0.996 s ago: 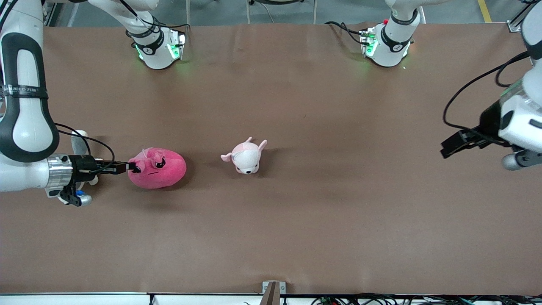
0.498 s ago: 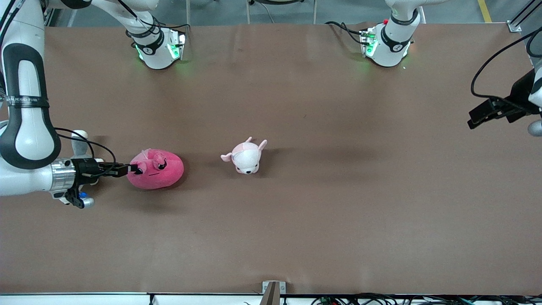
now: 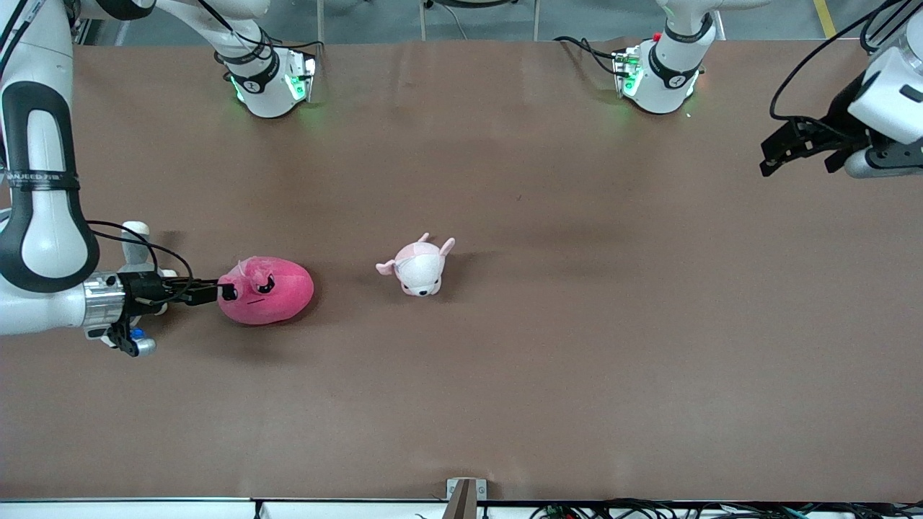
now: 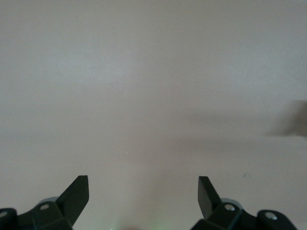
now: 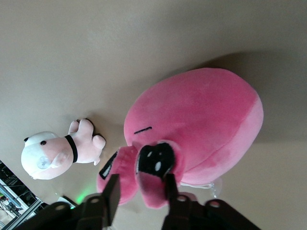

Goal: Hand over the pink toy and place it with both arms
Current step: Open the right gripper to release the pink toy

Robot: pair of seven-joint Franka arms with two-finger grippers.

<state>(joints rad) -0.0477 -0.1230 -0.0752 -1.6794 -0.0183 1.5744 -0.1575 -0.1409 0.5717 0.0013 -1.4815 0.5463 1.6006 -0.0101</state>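
Note:
The pink toy (image 3: 268,291), a hot-pink blob plush with black angry eyes, lies on the brown table (image 3: 577,346) toward the right arm's end. My right gripper (image 3: 228,292) is low at its end, opening around the toy's small flaps. The right wrist view shows the toy (image 5: 201,124) and the gripper (image 5: 141,184), with a flap and a black eye patch between the fingers. My left gripper (image 3: 768,162) is open and empty, up over the left arm's end of the table. The left wrist view shows this gripper (image 4: 144,191) over bare table.
A small pale pink-and-white plush animal (image 3: 418,267) lies near the table's middle, beside the pink toy on the side of the left arm's end. It also shows in the right wrist view (image 5: 55,151). The two arm bases (image 3: 270,79) (image 3: 660,76) stand along the table's edge farthest from the front camera.
The pink toy has come down a little in my right gripper and settled on the table. My left arm has swung away toward its base.

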